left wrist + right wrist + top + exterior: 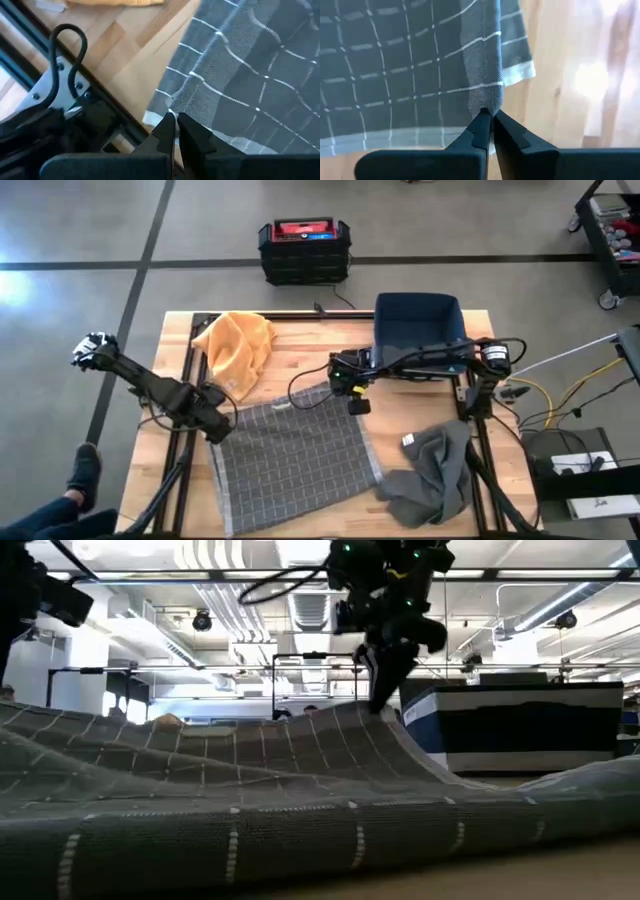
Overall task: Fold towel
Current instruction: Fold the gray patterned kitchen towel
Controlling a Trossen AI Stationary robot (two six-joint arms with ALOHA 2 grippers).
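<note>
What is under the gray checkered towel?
Mostly the wooden table. The gray checkered towel lies spread on it while the left gripper and right gripper pinch its far corners up. Anything else beneath is covered.

The towel is dark grey with a grid of thin white lines and a pale band along its edge. On the light wooden table lie a plain yellow-orange cloth and a plain grey cloth, beside a navy blue bin. Both claws are black.
</note>
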